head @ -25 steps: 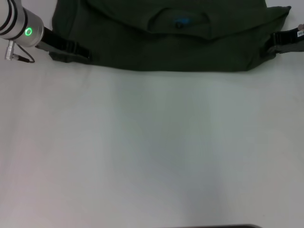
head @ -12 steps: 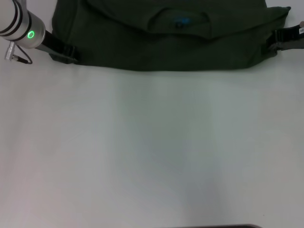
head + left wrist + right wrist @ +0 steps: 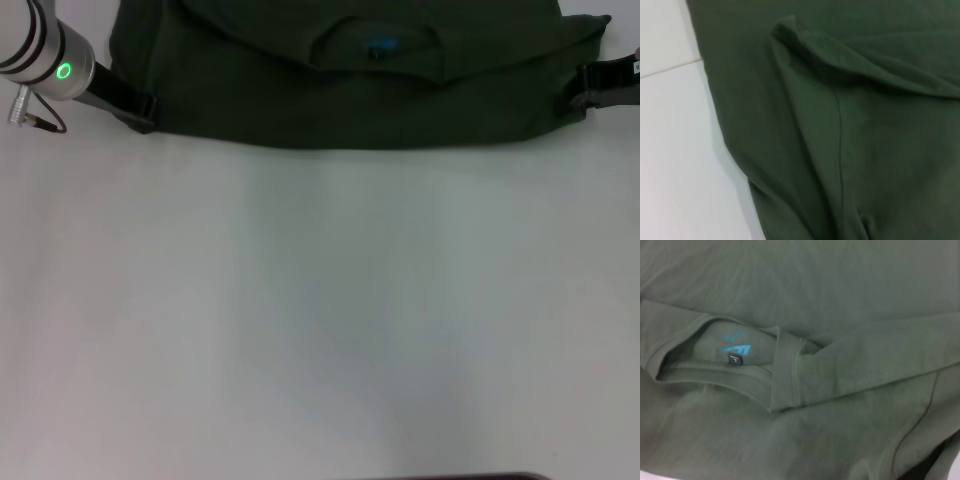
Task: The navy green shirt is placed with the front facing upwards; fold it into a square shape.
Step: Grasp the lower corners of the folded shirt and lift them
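The navy green shirt (image 3: 330, 100) lies folded along the far edge of the white table (image 3: 320, 300). Its neckline faces up, showing the blue print and small black neck label (image 3: 380, 46). My left gripper (image 3: 140, 108) sits low at the shirt's left edge, touching or just beside the cloth. At the shirt's right edge my right gripper (image 3: 585, 88) is nearly closed, most likely on the cloth. The left wrist view shows the shirt (image 3: 840, 125) with a fold and a seam next to bare table. In the right wrist view, the shirt (image 3: 815, 300) fills the frame around the collar and its label (image 3: 735, 359).
Broad white tabletop stretches from the shirt's near edge to the front of the head view. A dark strip (image 3: 460, 476) shows at the very bottom edge. A thin cable (image 3: 40, 122) hangs by the left wrist.
Both grippers have barely moved: the left one is still at the shirt's left edge, and the right one is still at its right edge. The shirt has stayed still.
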Controlling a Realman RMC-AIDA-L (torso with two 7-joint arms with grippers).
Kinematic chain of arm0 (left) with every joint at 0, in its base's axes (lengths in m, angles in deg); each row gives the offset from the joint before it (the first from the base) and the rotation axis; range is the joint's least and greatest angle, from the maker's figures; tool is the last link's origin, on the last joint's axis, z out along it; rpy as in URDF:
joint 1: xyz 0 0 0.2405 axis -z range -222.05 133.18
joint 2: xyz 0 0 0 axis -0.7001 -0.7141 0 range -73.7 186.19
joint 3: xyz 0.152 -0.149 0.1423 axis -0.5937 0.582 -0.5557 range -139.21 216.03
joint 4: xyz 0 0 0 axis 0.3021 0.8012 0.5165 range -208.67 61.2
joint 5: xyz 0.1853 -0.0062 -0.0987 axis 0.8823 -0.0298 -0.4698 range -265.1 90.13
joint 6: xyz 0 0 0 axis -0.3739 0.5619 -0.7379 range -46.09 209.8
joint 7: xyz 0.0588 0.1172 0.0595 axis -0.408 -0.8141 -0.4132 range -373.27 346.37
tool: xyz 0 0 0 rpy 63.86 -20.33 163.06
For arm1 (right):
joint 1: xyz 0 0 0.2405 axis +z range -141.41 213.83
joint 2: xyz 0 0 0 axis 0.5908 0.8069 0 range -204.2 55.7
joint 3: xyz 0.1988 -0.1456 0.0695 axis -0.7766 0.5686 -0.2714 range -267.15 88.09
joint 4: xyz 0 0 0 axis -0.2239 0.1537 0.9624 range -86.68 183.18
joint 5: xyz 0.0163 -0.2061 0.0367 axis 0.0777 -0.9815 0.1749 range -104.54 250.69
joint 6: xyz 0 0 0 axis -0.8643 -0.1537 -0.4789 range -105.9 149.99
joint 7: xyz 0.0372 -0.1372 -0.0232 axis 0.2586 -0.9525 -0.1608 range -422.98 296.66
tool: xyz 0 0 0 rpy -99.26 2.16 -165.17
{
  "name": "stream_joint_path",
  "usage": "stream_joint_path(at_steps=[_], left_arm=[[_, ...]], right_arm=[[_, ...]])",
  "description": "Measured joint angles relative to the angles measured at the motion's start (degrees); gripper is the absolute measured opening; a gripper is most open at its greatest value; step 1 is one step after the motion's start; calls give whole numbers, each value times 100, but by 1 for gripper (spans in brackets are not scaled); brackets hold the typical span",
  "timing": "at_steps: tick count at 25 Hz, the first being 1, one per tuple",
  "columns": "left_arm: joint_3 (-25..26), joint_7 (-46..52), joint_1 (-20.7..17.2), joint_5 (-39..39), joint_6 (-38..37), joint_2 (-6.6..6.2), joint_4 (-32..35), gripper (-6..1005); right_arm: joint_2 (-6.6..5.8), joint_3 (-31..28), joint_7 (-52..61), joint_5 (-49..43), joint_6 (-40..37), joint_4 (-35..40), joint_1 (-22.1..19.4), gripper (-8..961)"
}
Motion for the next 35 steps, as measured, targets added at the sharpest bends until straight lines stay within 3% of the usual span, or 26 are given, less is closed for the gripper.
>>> stream_joint_path(at_steps=[6, 15, 26, 35], left_arm=[[0, -3, -1, 0, -182, -35, 53, 83], [-6, -115, -68, 0, -764, -52, 329, 58], [-11, -380, -459, 0, -2062, -28, 1137, 53], [-94, -700, -729, -1, -3292, -55, 1582, 54]], right_arm=[[-2, -20, -2, 0, 6, 0, 7, 46], [6, -17, -43, -1, -81, 54, 53, 47], [209, 82, -80, -51, -1070, 830, -220, 49], [187, 97, -223, -190, -1824, 959, -448, 50]])
